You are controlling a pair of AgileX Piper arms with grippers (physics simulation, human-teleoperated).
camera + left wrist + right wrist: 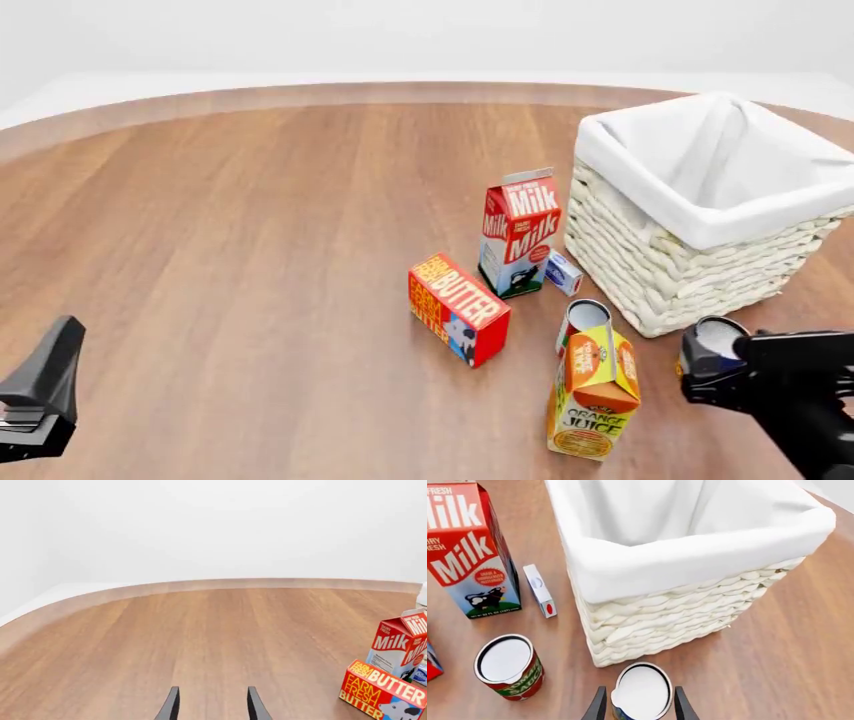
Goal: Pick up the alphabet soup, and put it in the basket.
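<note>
Near edge of the desk (240, 300), left side: we log the left gripper (212, 705), fingers spread with bare wood between them, holding nothing, well apart from the goods.

Near edge, right side: the right gripper (639, 705), its two fingers set on either side of the alphabet soup (642, 692). The can stands upright just in front of the basket's near corner, pale top showing. We see the fingers flanking the can closely, but cannot tell whether they press on it.

Next, left of the soup can: an orange juice carton (593, 395), upright, with a red-and-white can (508, 666) just behind it.

Toward the middle of the desk: a butter box (457, 308), lying with one end toward us.

Beyond it: a milk carton (518, 235), upright, and a small white box (539, 590) lying between the carton and the basket.

Far right of the desk: the basket (654, 265), white wicker with a cloth liner folded over its rim; we see only liner inside.
</note>
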